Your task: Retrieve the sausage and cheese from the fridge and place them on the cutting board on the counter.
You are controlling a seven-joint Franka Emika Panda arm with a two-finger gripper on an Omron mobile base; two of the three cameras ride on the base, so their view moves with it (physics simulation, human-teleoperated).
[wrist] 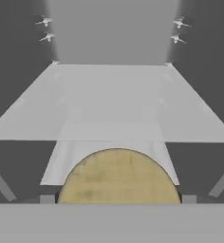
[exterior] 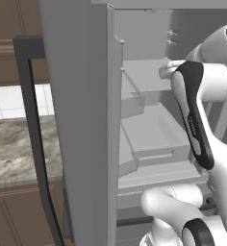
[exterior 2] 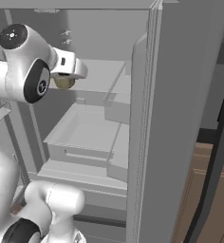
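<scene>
Fridge [exterior 2: 190, 118] doors open, pale shelves.
Your claw [wrist: 117, 200] sits closed on the cheese [wrist: 117, 178], clamping it.

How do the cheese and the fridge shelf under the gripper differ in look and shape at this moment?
The cheese is tan-yellow and mottled; the shelf is plain pale grey. The cheese is small and round-edged, held between the fingertips of the closed gripper, while the shelf is a wide flat slab running back to the fridge rear wall. In the right base view the cheese is tucked under the hand. Both sit inside the open fridge.
</scene>
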